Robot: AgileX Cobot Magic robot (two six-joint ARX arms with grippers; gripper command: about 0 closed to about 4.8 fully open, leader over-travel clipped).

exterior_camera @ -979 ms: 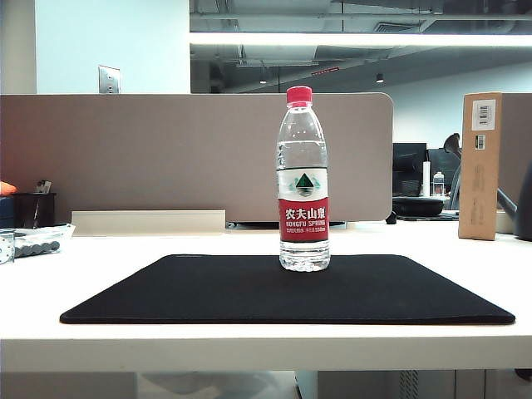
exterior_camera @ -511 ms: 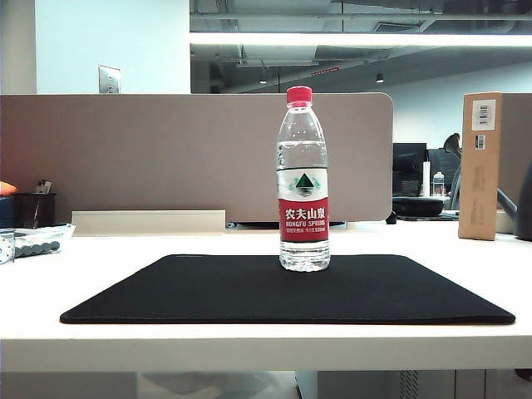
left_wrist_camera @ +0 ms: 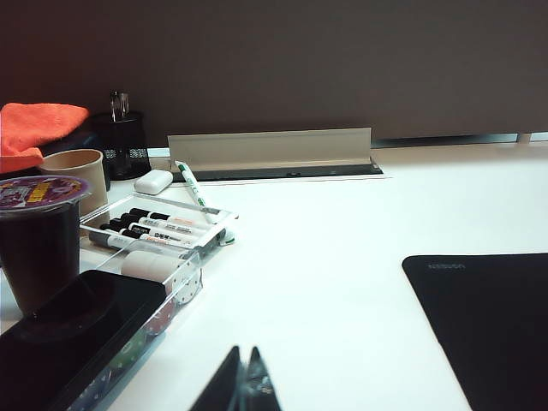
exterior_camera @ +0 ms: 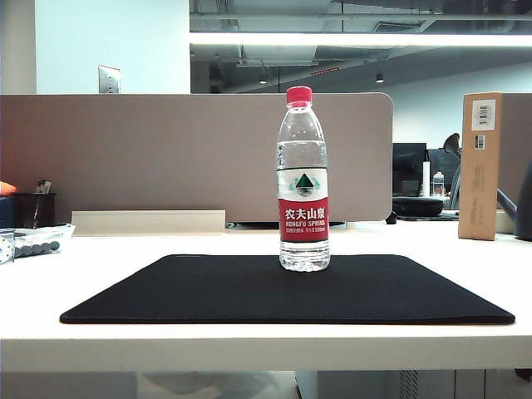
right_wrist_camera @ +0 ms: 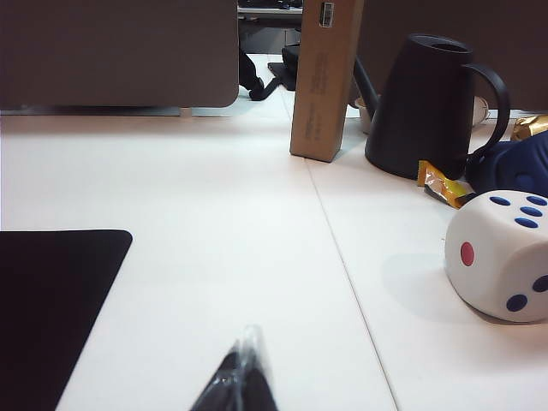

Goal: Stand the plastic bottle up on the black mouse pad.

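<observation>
On one black mouse pad [exterior_camera: 249,291] stands one plastic bottle [exterior_camera: 303,183]; left gripper [left_wrist_camera: 242,385] and right gripper [right_wrist_camera: 242,377] pressed together.

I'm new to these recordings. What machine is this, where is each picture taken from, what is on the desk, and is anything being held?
This is a two-armed table robot; each arm ends in a two-finger pincer.

The exterior view faces the desk from the front. It shows the plastic bottle standing upright on the black mouse pad, with no arm in sight.

The other two pictures come from cameras on the wrists. The left pincer rests low over the white desk beside the pad's edge, near a tray of markers. The right pincer sits on the opposite side, near a large die, a black jug and a cardboard box.

Both pincers look shut and hold nothing.
</observation>
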